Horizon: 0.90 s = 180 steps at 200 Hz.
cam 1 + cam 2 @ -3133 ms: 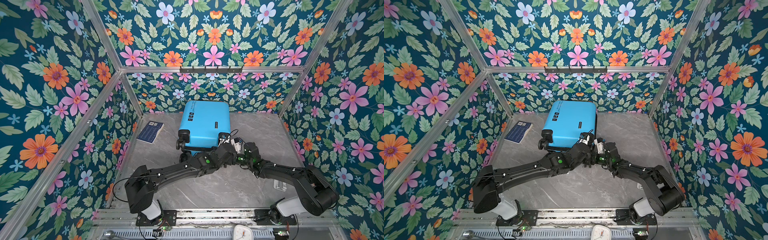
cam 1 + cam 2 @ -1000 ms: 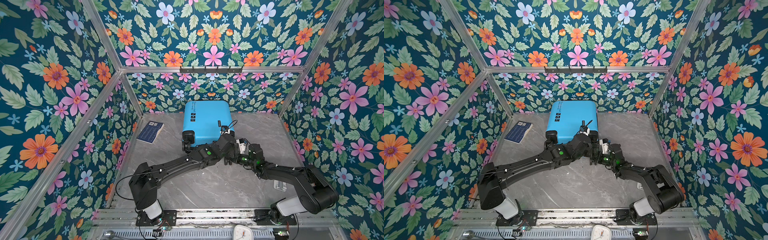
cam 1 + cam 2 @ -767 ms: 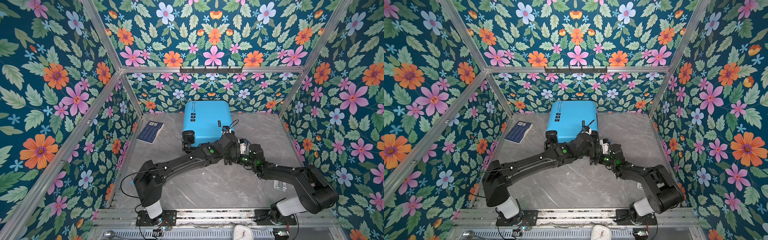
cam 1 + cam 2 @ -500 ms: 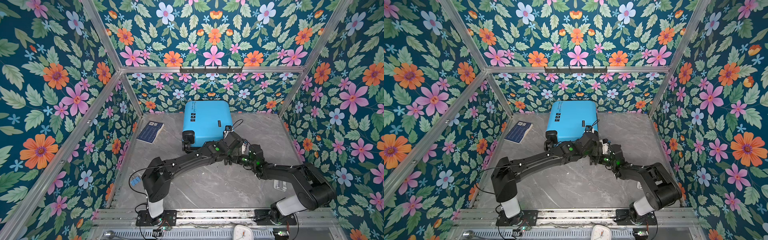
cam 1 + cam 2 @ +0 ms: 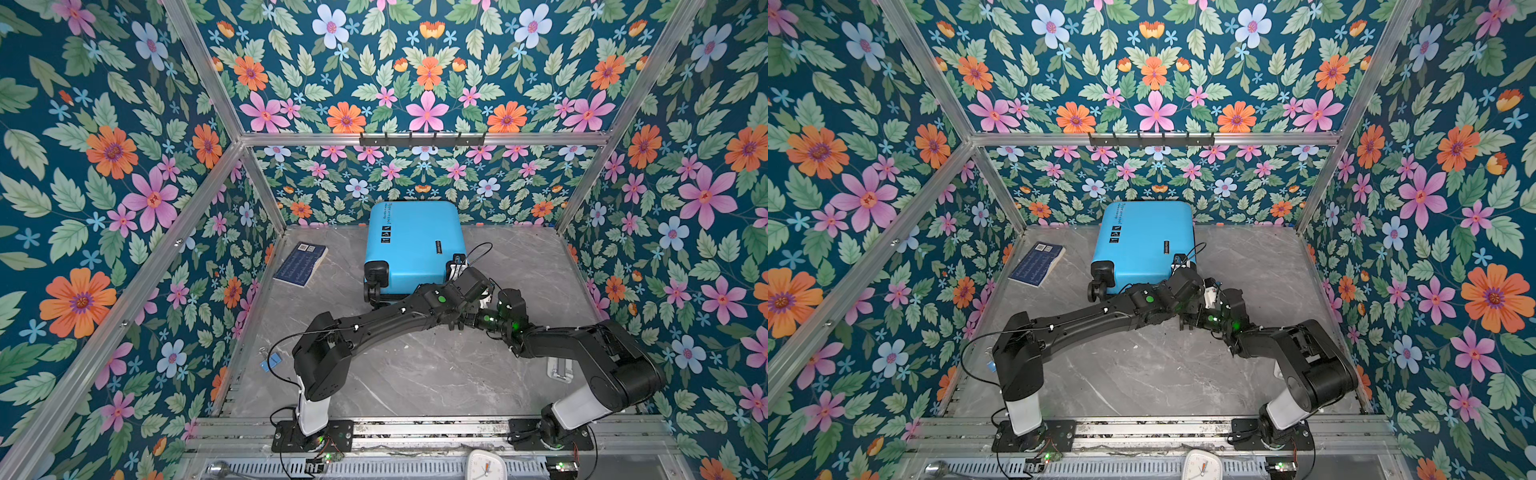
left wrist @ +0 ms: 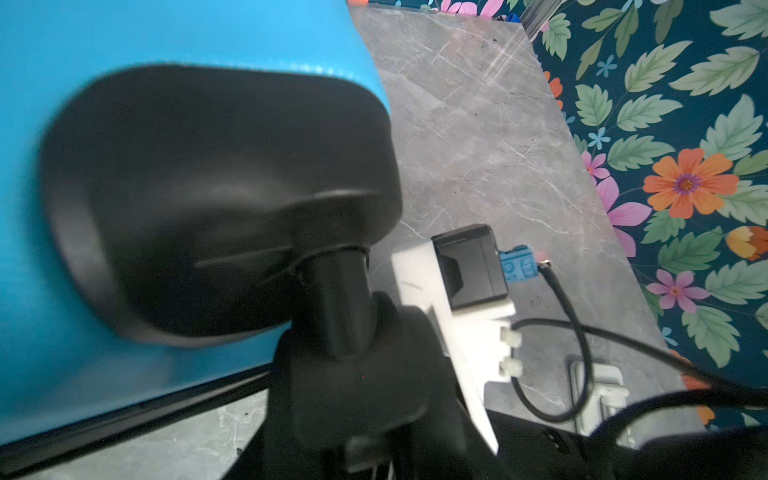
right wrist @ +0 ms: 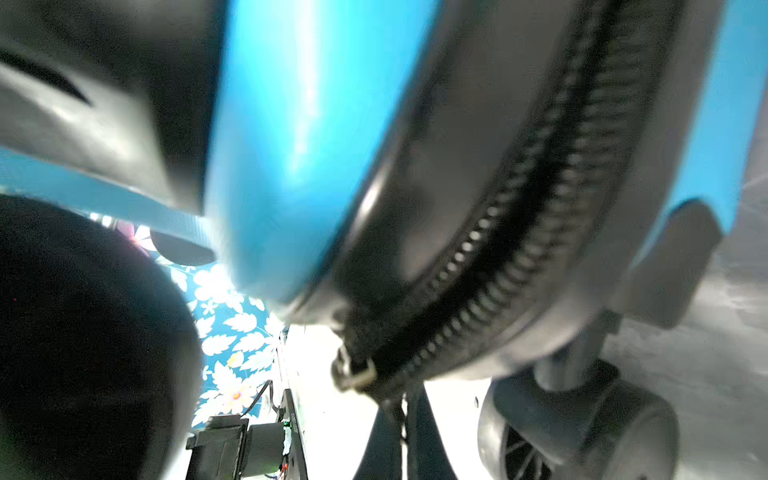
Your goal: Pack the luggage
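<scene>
The small bright-blue hard-shell suitcase (image 5: 415,249) lies flat and closed on the grey marble tabletop (image 5: 415,374), so I judge packing must start with its zip. That is why both my arms crowd its near right corner. My right gripper (image 7: 401,419) is pressed together just below the suitcase's metal zip slider (image 7: 353,374), apparently pinching the black pull. My left gripper (image 5: 456,270) sits by that corner's black wheel housing (image 6: 208,199), probably steadying the shell. Its jaws are about half open; I cannot tell whether they are moving.
</scene>
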### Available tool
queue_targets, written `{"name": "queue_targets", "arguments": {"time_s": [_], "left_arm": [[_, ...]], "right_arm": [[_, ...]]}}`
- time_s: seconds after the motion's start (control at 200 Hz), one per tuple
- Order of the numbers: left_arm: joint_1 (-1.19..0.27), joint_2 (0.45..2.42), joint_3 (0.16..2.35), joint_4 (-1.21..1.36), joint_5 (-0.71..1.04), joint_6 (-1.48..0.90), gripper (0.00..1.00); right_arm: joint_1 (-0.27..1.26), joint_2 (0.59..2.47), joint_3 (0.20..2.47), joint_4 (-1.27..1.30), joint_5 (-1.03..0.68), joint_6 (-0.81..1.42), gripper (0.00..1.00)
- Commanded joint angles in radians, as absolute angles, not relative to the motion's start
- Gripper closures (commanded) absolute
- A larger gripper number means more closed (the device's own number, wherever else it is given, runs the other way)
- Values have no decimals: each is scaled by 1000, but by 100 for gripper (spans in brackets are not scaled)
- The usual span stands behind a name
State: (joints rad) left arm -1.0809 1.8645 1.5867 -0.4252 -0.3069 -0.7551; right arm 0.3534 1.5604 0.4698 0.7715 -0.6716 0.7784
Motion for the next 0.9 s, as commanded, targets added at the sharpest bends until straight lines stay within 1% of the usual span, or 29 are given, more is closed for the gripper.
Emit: {"name": "queue_targets", "arguments": {"time_s": [0.0,0.09,0.24,0.375,0.43,0.495,0.65,0.725,0.895], "left_arm": [[-1075,1852,1581,-446,-351,-710,67],[-1076,1840,1569,-440,-355,-702,77],[-1075,1823,1553,-425,-357,-684,100],[-1075,1813,1545,-417,-349,-671,100],[-1076,1812,1543,-416,-346,-669,100],[-1075,1810,1538,-413,-343,-669,100],[-1076,1802,1528,-405,-339,-670,100],[-1075,1802,1526,-404,-335,-670,100],[-1076,1801,1526,-402,-327,-672,100]], "right_arm": [[348,1548,475,720,-647,796,100],[348,1529,475,712,-653,801,100],[348,1488,471,680,-652,799,100],[348,1471,468,661,-653,793,100],[348,1473,468,660,-652,793,86],[348,1477,469,669,-653,797,79],[348,1492,468,709,-664,820,67],[348,1501,469,727,-669,830,60],[348,1518,472,782,-682,852,51]]}}
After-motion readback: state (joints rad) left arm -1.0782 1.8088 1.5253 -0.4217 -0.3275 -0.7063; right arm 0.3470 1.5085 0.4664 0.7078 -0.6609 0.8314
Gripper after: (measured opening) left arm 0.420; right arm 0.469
